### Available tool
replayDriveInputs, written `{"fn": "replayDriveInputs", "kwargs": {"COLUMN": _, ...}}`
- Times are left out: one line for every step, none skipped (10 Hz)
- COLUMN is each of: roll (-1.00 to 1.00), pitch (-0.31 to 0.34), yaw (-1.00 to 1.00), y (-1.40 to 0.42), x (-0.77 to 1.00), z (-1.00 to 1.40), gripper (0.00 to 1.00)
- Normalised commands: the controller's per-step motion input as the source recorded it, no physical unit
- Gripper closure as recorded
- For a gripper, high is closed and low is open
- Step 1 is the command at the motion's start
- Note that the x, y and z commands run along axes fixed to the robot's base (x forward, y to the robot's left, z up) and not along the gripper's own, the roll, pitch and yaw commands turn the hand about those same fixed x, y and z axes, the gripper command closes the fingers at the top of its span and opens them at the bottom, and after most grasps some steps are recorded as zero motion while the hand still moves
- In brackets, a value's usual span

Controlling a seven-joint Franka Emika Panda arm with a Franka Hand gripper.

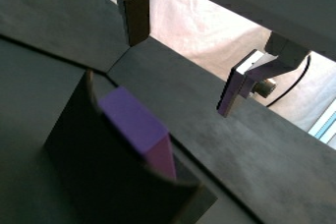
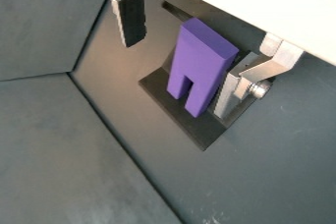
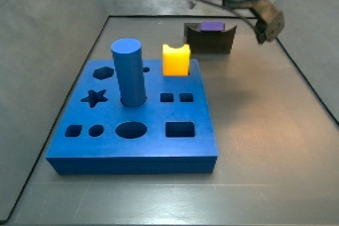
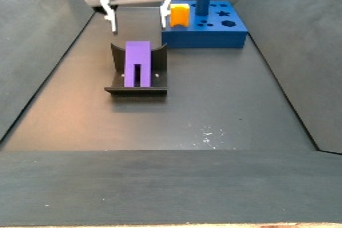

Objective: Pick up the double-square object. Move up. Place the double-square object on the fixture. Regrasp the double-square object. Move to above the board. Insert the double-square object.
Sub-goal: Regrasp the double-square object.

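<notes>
The tool (image 2: pixel 184 56) hangs wide open, empty, just above the double-square object (image 2: pixel 199 63) resting on the fixture (image 4: pixel 138 90).

text: none readable | board (image 3: pixel 133 151): shaped holes only, no print | block (image 4: pixel 138 60), fixture (image 4: pixel 138 90): unmarked | gripper (image 4: pixel 134 17) above fixture: no label

Purple double-square object (image 2: pixel 199 63) on the dark grey fixture (image 4: pixel 138 90). Blue board (image 3: pixel 133 139) carries a blue cylinder (image 3: pixel 127 69) and a yellow-orange block (image 3: pixel 176 59). The gripper (image 2: pixel 184 49) has silver fingers (image 2: pixel 130 12) with dark pads, its body seemingly white.
</notes>
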Motion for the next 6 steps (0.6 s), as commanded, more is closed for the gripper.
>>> {"fn": "replayDriveInputs", "kwargs": {"roll": 0.06, "pitch": -0.054, "yaw": -0.05, "y": 0.03, "x": 0.11, "z": -1.00, "gripper": 0.00}}
{"fn": "replayDriveInputs", "kwargs": {"roll": 0.06, "pitch": -0.028, "yaw": -0.05, "y": 0.02, "x": 0.11, "z": -0.87, "gripper": 0.00}}
{"fn": "replayDriveInputs", "kwargs": {"roll": 0.06, "pitch": -0.006, "yaw": -0.04, "y": 0.01, "x": 0.10, "z": -0.73, "gripper": 0.00}}
{"fn": "replayDriveInputs", "kwargs": {"roll": 0.07, "pitch": 0.016, "yaw": -0.02, "y": 0.00, "x": 0.09, "z": -0.55, "gripper": 0.00}}
{"fn": "replayDriveInputs", "kwargs": {"roll": 0.07, "pitch": 0.022, "yaw": -0.01, "y": 0.00, "x": 0.09, "z": -0.43, "gripper": 0.00}}
{"fn": "replayDriveInputs", "kwargs": {"roll": 0.06, "pitch": 0.024, "yaw": 0.01, "y": 0.00, "x": 0.08, "z": -0.31, "gripper": 0.00}}
